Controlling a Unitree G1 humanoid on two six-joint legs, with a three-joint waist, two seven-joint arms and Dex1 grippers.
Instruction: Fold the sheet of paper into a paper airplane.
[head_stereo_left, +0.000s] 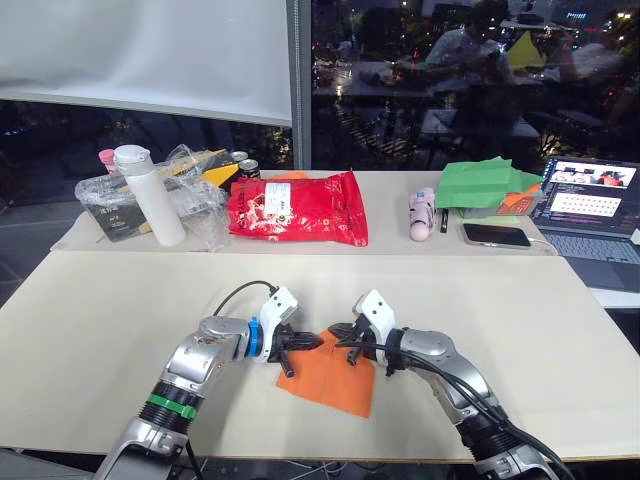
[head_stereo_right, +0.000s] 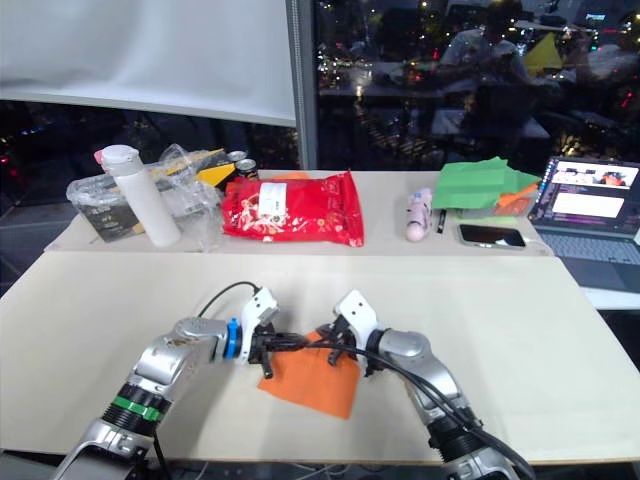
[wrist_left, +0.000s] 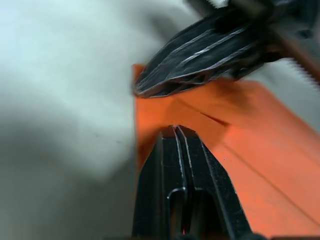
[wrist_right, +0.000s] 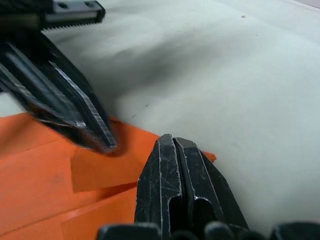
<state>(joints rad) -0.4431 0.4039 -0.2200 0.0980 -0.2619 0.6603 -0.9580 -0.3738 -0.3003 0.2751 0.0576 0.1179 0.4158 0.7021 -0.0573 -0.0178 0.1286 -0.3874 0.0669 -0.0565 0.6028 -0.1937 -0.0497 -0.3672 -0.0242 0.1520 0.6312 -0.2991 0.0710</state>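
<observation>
Nearest the camera lay the paper airplane (head_stereo_left: 335, 378), an orange sheet of thin paper, partly folded and flat on the pale cream table (head_stereo_left: 520, 330), at the near edge between my two arms. In its present form it read as a rough quadrilateral with one visible crease line, not yet a pointed shape; I judged the folding to be at an early-to-middle stage.

My left gripper (head_stereo_left: 303, 342) had its two black fingers pressed together, tips at the far corner of the orange paper. My right gripper (head_stereo_left: 340, 330) likewise had its fingers closed flat against each other, tips at the same far edge, close beside the left tips. The wrist views showed both sets of tips over the paper edge with a small flap there, but I could not tell whether either pair actually had paper pinched between them.

Handling notes (judgement): the sheet should be very light, limp and easily creased or torn. It would likely slide on the smooth table under a sideways push. Best hold is at a corner or free edge, with one gripper pinning the sheet flat while the other lifts.

Well apart, at the far side: a red plastic snack bag (head_stereo_left: 297, 208), a white bottle (head_stereo_left: 152, 196), green folded paper (head_stereo_left: 485, 184).
</observation>
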